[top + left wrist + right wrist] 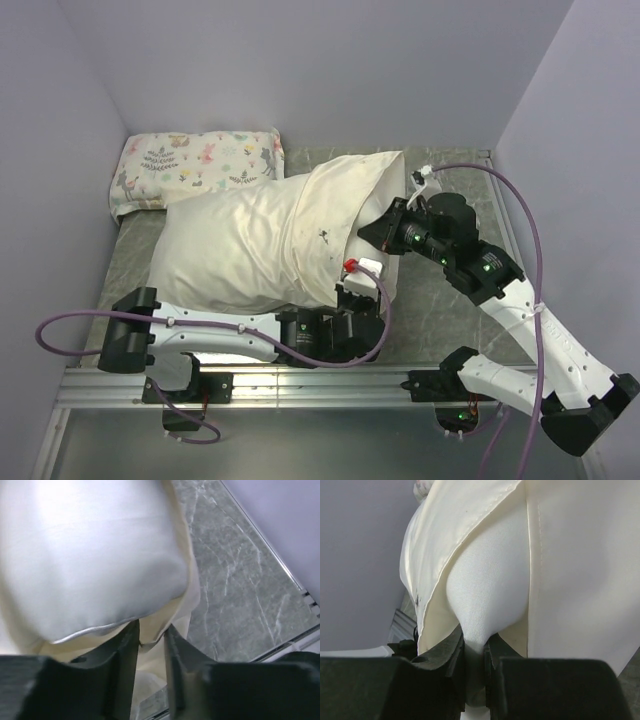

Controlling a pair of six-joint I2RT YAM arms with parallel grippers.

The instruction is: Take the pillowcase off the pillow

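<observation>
The job is barely begun: the case [250,240] covers nearly the whole pillow [490,590], which lies across the tabletop [240,580] with its open end to the right, and only that end of the white pillow bulges out of the mouth. The right tool [475,665] is nearly closed, with a pinch of the pillow's white cover held between its fingers just inside the hem. The left tool [151,650] stands partly apart at the near corner of the mouth, a fold of the cream hem lying between its fingers. Whether that fold is truly gripped I cannot tell. By my judgement both holds must be firm, and then all of the sleeve is left to draw off. From above, the right tool's tips show dark against the white pillow at the mouth and the left arm covers the bundle's near edge. How deep the pillow sits cannot be seen. A print pillow [195,165] lies behind, touching the case.
</observation>
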